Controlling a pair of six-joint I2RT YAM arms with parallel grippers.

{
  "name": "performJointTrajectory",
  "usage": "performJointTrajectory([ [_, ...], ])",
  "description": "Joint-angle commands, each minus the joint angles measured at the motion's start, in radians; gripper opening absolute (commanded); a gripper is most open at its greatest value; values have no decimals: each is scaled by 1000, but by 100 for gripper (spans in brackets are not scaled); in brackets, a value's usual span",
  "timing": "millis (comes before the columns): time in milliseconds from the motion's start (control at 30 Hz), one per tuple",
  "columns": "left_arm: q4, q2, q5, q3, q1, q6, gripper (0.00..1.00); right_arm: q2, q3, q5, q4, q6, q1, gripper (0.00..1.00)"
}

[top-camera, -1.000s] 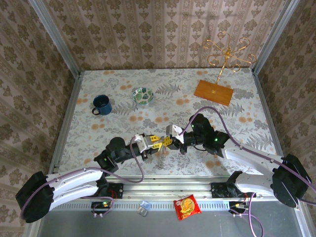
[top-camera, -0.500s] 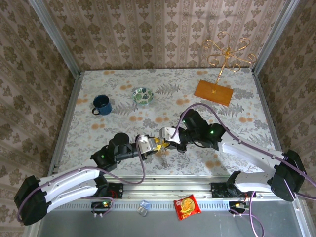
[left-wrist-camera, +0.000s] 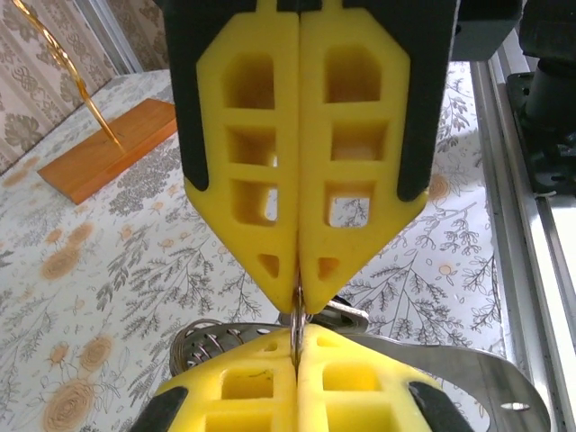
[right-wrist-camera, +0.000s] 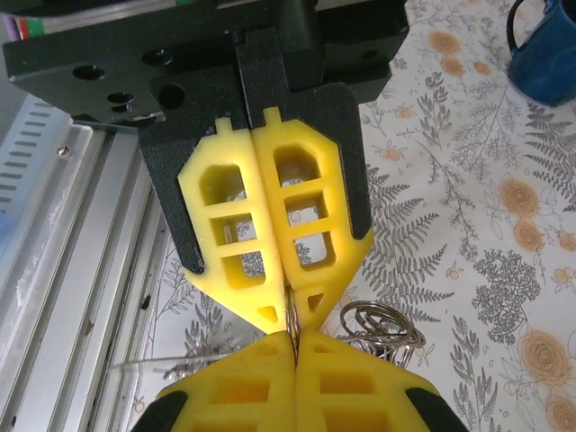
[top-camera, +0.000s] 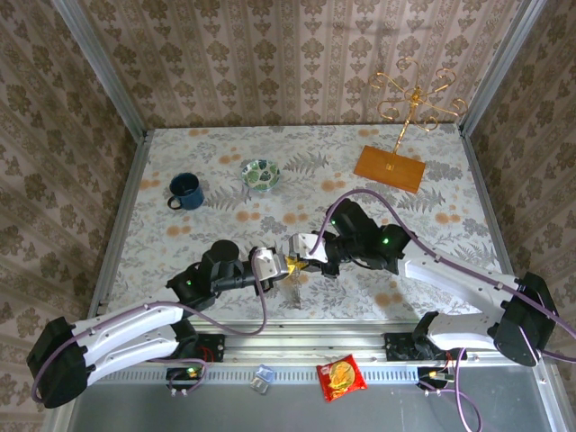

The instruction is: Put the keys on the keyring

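Keyring (left-wrist-camera: 296, 317): a thin grey wire over the near middle of the floral table (top-camera: 432, 225). The left gripper (top-camera: 284, 265) and right gripper (top-camera: 302, 256) meet tip to tip, and the yellow jaws of both are pressed together on this wire. A coil of steel loops (right-wrist-camera: 378, 326) hangs just beside them. 1 blue mug (top-camera: 184, 191) and 1 patterned bowl (top-camera: 261, 175) stand well apart, farther back.

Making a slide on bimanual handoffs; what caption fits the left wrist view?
Left gripper and right gripper, both shut, pinch the thin keyring tip to tip above the floral table.
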Motion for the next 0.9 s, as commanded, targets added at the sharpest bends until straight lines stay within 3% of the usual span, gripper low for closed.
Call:
performJointTrajectory([
  [0,130,-10,7,-13,-2,-25,0,-28,-32,-30,52,51,5,4],
  [100,133,-23,2,-30,-2,-26,0,-53,-65,5,63,64,-8,12],
  [200,127,-28,3,-36,-2,-21,0,-68,-76,10,56,67,-18,12],
  [367,119,-27,0,-37,-2,-11,0,-73,-83,21,39,69,-23,10],
  [533,127,-29,-3,-38,-2,-13,0,-74,-84,12,29,72,-29,0],
  [867,165,-34,10,-47,-2,-20,0,-43,-129,82,96,126,-54,0],
])
